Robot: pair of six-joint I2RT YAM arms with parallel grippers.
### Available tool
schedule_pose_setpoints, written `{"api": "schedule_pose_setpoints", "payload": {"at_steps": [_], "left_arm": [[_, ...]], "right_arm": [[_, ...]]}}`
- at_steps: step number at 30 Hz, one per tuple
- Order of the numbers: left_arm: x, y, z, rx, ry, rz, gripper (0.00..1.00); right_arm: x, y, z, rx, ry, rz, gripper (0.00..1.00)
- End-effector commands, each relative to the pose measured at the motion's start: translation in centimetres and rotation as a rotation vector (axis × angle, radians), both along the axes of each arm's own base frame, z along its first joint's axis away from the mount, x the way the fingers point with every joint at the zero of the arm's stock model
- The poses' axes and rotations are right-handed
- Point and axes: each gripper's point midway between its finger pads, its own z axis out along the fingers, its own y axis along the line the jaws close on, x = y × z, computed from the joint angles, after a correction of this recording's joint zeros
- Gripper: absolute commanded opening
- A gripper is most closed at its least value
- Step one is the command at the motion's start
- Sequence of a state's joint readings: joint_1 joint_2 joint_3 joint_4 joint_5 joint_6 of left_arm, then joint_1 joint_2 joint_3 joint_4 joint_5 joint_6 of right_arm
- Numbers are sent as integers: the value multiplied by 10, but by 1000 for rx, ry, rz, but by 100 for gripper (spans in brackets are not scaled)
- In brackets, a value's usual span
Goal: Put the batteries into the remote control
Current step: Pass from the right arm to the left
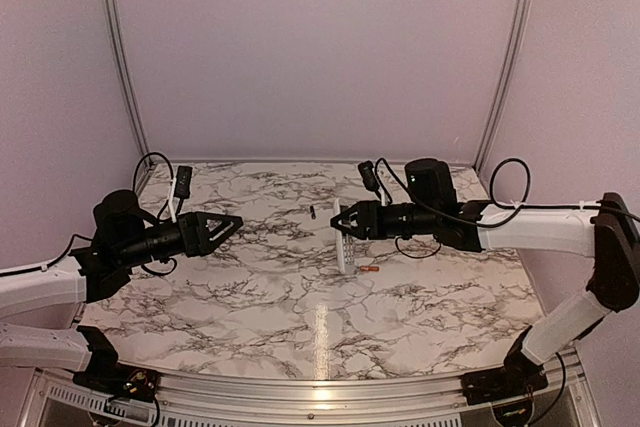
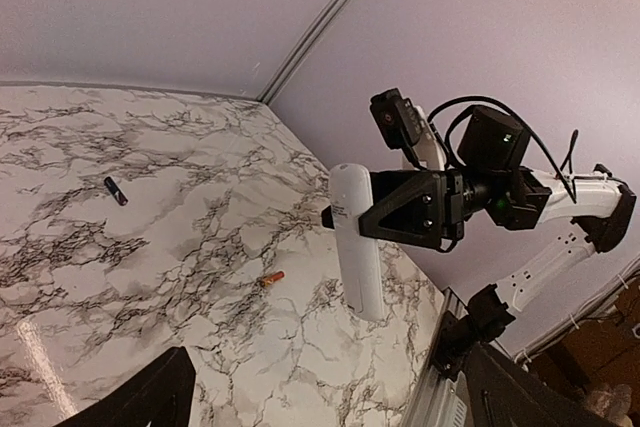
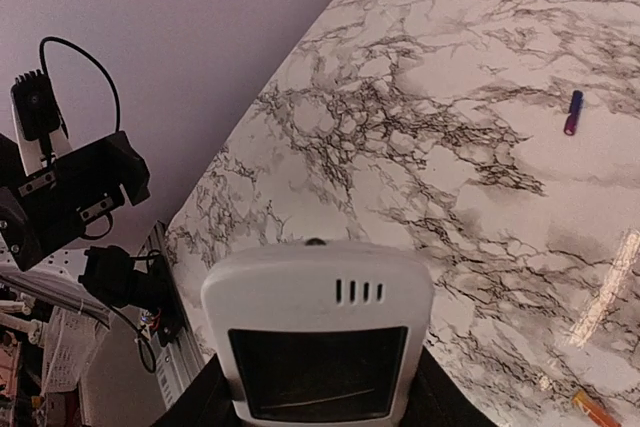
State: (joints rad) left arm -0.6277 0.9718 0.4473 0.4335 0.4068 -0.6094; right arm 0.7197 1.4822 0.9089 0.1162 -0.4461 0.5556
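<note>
My right gripper (image 1: 345, 219) is shut on the upper end of the white remote control (image 1: 342, 245), which hangs nearly upright over the middle of the table. In the right wrist view its grey screen (image 3: 318, 372) faces the camera between my dark fingers (image 3: 195, 402). The left wrist view shows the remote control's (image 2: 356, 247) plain white back. The orange battery (image 1: 369, 269) lies on the marble just right of the remote's lower end. The dark battery (image 1: 313, 212) lies further back and left. My left gripper (image 1: 232, 220) hangs open and empty at the left, well apart from them.
The marble table (image 1: 250, 307) is bounded by lilac walls at the back and sides, with a metal rail (image 1: 300, 387) along the near edge. A small camera on a cable (image 1: 183, 180) sticks up beside my left arm.
</note>
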Motion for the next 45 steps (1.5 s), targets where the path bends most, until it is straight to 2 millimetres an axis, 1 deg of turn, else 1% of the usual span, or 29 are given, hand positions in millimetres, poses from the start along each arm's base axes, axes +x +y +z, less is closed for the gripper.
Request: {"api": "schedule_pose_setpoints", "payload": {"at_steps": [1, 5, 8, 10, 13, 15, 18, 21, 24, 27, 30, 34, 38, 41, 44, 45], "left_arm": [[-30, -22, 29, -77, -125, -168, 99], [-38, -38, 35, -75, -155, -218, 99], [-42, -50, 35, -74, -163, -245, 99], [-45, -58, 36, -75, -164, -271, 99], [-56, -68, 45, -99, -189, -312, 99], [-64, -74, 51, -114, -206, -340, 99], [-71, -82, 52, -125, -216, -369, 98], [-73, -89, 51, -129, -209, -379, 95], [-69, -94, 49, -125, -195, -369, 89], [-64, -96, 49, -129, -187, -350, 79], [-62, -94, 52, -144, -187, -331, 69], [-61, -88, 59, -169, -207, -303, 58], [-58, -85, 57, -168, -207, -277, 46], [-56, -84, 56, -155, -199, -262, 37], [-49, -79, 56, -132, -201, -209, 31], [-46, -77, 55, -119, -202, -189, 30]], "right_arm": [[-10, 45, 89, 298, -152, 162, 34], [-30, 76, 116, 361, -215, 265, 34], [-46, 90, 138, 438, -254, 332, 35], [-54, 96, 146, 482, -258, 365, 35], [-61, 103, 151, 526, -255, 400, 34], [-67, 106, 151, 550, -243, 427, 34], [-72, 109, 152, 582, -235, 450, 34], [-75, 113, 152, 599, -219, 468, 34], [-78, 116, 156, 616, -217, 487, 34], [-79, 117, 157, 622, -215, 488, 34], [-81, 115, 157, 631, -211, 495, 34], [-83, 113, 157, 641, -206, 499, 35], [-84, 113, 158, 643, -201, 500, 37], [-83, 113, 158, 626, -200, 494, 42], [-77, 112, 157, 569, -216, 449, 61], [-73, 113, 150, 526, -202, 422, 67]]}}
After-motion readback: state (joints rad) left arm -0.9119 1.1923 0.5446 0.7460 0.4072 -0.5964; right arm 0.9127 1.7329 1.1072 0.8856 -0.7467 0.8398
